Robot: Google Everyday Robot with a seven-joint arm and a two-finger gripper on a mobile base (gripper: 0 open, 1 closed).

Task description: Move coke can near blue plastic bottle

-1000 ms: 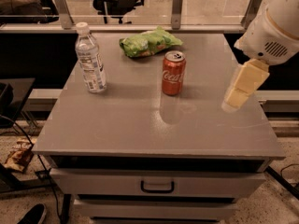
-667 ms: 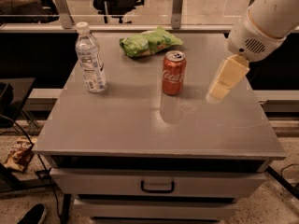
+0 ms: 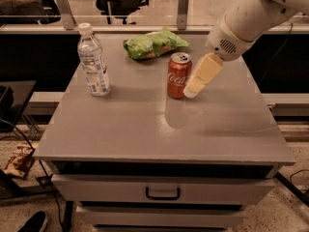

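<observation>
The red coke can (image 3: pixel 178 76) stands upright near the middle of the grey table top (image 3: pixel 145 124). The blue plastic bottle (image 3: pixel 92 60), clear with a white cap and a pale label, stands upright at the table's left, well apart from the can. My gripper (image 3: pixel 199 79) comes in from the upper right on a white arm (image 3: pixel 251 16). Its cream-coloured fingers (image 3: pixel 203 74) hang just to the right of the can, about level with its top.
A green snack bag (image 3: pixel 153 43) lies behind the can near the table's back edge. A glass railing runs behind the table. The table has a drawer with a handle (image 3: pixel 162 193) in front. Cables and a wrapper lie on the floor at left.
My gripper has moved left across the table's right side, from well clear of the can to right beside it. The can, bottle and bag have not moved.
</observation>
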